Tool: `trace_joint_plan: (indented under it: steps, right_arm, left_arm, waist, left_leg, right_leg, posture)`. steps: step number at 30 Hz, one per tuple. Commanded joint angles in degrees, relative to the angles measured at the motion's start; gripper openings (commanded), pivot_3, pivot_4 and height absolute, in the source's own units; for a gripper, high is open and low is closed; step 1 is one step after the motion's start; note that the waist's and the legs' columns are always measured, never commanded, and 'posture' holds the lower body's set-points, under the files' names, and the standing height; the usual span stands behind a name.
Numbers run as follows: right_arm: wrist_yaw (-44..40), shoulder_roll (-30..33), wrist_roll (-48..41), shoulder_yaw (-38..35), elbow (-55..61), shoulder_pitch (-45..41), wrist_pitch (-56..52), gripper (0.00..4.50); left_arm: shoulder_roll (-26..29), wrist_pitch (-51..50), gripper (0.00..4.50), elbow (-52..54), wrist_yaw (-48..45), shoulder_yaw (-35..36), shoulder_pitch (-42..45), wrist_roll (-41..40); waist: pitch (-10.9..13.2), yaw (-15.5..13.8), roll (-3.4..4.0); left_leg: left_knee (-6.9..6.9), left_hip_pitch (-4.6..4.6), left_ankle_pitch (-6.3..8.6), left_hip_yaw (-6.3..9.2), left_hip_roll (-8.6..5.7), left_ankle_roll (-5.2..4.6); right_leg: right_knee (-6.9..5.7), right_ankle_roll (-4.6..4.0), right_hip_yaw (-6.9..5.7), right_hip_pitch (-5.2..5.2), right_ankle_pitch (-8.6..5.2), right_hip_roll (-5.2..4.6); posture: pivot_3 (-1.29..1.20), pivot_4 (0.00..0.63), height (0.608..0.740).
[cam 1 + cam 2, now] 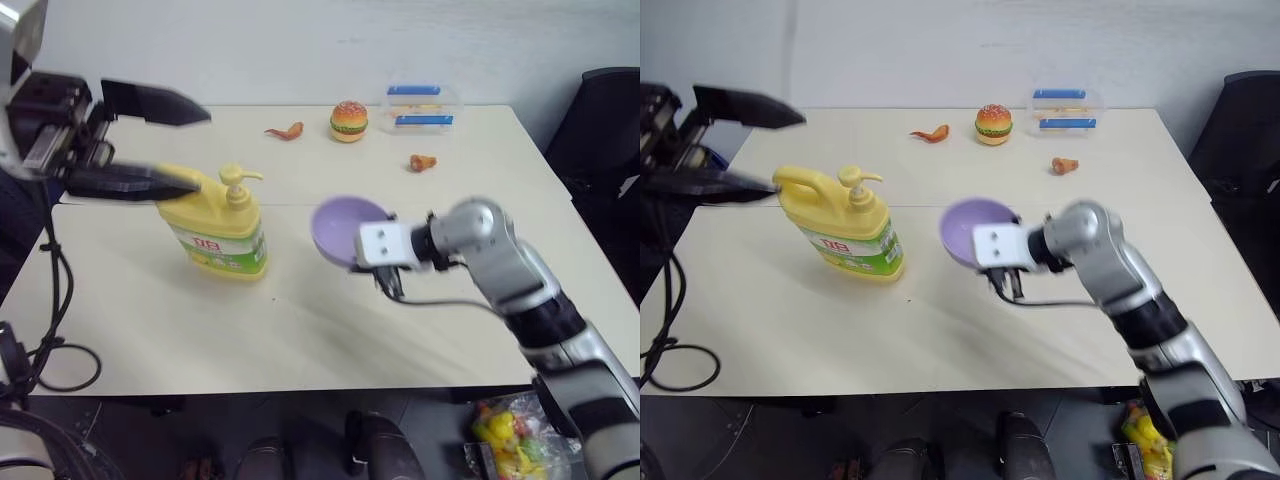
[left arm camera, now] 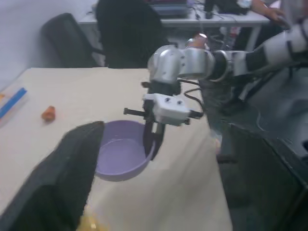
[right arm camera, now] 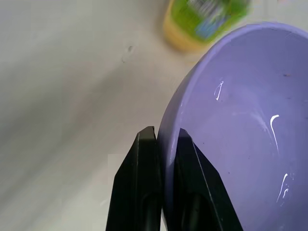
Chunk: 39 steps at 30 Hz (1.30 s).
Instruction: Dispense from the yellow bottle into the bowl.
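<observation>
Fingers (image 1: 150, 103) of the left gripper (image 1: 150, 140) stood spread wide at the far left, one above the other, empty, the lower one level with the handle of the yellow bottle (image 1: 222, 228) and seemingly just clear of it, though I could not tell for certain; the yellow bottle stood upright on the pale table (image 1: 300, 330), towards its left side, pump top up and green-and-white label facing forward; to the right of it, near the middle of the table, the bowl (image 1: 342, 228) hung tilted, its open side turned towards the bottle, apart from it; the right gripper (image 3: 161, 144) was pinched on the bowl's rim, one black finger inside the wall and one outside, with the lavender plastic squeezed between them; farther back on the table lay a small orange-red piece (image 1: 285, 131), then a toy burger (image 1: 348, 121), then a clear box with blue clips (image 1: 420, 107) at the back edge; a second small orange piece (image 1: 423, 162) lay nearer, to the right of the burger; a dark chair (image 1: 600, 130) stood off the table's right corner.
</observation>
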State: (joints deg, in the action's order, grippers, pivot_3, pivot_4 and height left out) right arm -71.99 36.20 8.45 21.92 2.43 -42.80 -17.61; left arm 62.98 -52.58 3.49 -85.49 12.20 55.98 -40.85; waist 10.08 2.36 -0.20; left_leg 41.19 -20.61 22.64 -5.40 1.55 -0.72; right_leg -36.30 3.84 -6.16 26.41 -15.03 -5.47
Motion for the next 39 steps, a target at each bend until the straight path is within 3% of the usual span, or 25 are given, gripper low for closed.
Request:
trace_joint_plan:
  steps: [1,4,7,12,20,26,29,33,36,39]
  right_arm:
    - [6.31,2.28,1.54,-3.38,2.55,5.43,3.01,0.0]
    - [8.98,3.09,2.35,-3.36,1.81,7.78,4.75,0.0]
    - [16.66,3.81,6.86,-2.27,-3.84,11.69,10.81,0.0]
    - [21.52,3.28,9.96,-1.23,-9.79,12.98,16.77,0.0]
    - [20.57,3.98,7.33,-4.13,-9.53,13.65,15.65,2.55]
    - [13.66,6.77,-5.11,-14.65,1.96,14.37,1.36,4.47]
    - [8.99,10.01,-15.37,-23.14,6.82,14.25,-9.42,4.47]
    - [-3.15,22.71,-28.9,-39.64,3.42,17.11,-18.77,4.47]
    - [-9.32,29.01,-34.48,-47.05,-0.93,21.14,-22.92,4.47]
    - [-10.43,31.9,-37.49,-52.43,-5.71,22.52,-25.49,4.47]
  left_arm:
    - [2.86,-1.46,4.45,8.37,0.29,3.55,-6.42,-3.78]
    - [4.06,-0.49,4.45,11.2,1.13,5.19,-10.58,-4.84]
    - [5.68,3.1,4.45,15.52,0.65,7.8,-19.67,-3.0]
    - [5.96,5.36,4.45,16.7,3.4,8.94,-24.12,-3.9]
    - [5.71,6.02,4.5,16.0,6.48,9.36,-26.56,-5.15]
    - [6.62,7.12,4.5,12.17,7.51,12.24,-31.09,-3.48]
    - [7.19,7.16,4.5,10.08,7.55,15.65,-34.72,-2.62]
    - [8.42,7.55,4.5,3.31,6.39,24.23,-42.21,0.63]
    - [8.76,7.02,4.5,1.52,5.78,28.53,-45.58,0.97]
    - [8.21,6.75,4.5,0.11,6.18,32.03,-47.85,1.2]
  waist:
    - [0.09,-0.17,-0.01]
    - [0.25,-0.31,-0.13]
    - [0.25,-0.35,-0.13]
    - [0.3,-0.82,-0.23]
    - [0.3,-0.79,-0.23]
    - [0.3,-0.87,-0.22]
    - [0.31,-0.94,-0.21]
    - [0.45,-1.58,0.02]
    - [0.42,-2.18,-0.02]
    - [0.43,-2.16,-0.02]
  left_leg:
    - [0.04,0.08,-0.01,-0.06,0.01,0.01]
    - [0.05,0.16,-0.06,-0.12,0.06,0.1]
    - [-0.04,0.23,-0.09,-0.18,0.1,0.15]
    - [0.0,0.18,-0.09,-0.14,0.08,0.16]
    - [0.01,0.29,-0.1,-0.14,0.09,0.13]
    - [-0.01,0.25,-0.1,-0.14,0.09,0.13]
    - [-0.03,0.24,-0.09,-0.12,0.09,0.11]
    - [-0.09,0.21,-0.04,-0.13,0.06,0.01]
    - [-0.19,0.23,0.01,-0.14,0.15,-0.05]
    - [-0.21,0.41,0.04,-0.18,0.13,-0.11]
  right_leg:
    - [-0.13,-0.01,0.07,-0.01,-0.01,0.0]
    - [-0.23,-0.05,0.18,0.0,-0.03,0.08]
    - [-0.23,-0.11,0.21,0.01,-0.06,0.15]
    - [-0.17,-0.14,0.17,-0.01,-0.08,0.15]
    - [-0.2,-0.11,0.21,-0.12,-0.06,0.14]
    - [-0.19,-0.11,0.19,-0.1,-0.06,0.14]
    - [-0.17,-0.11,0.17,-0.1,-0.06,0.14]
    - [-0.09,-0.11,0.13,-0.08,-0.06,0.12]
    - [0.35,-0.11,0.03,-0.12,-0.06,0.21]
    - [0.4,-0.09,0.07,-0.35,-0.04,0.14]
  posture:
    - [0.0,0.15,0.74]
    - [0.0,0.15,0.74]
    - [0.0,0.15,0.74]
    - [0.0,0.15,0.74]
    - [0.0,0.15,0.74]
    - [0.0,0.15,0.74]
    - [0.0,0.15,0.74]
    - [0.0,0.15,0.74]
    - [0.0,0.15,0.74]
    - [0.0,0.15,0.74]
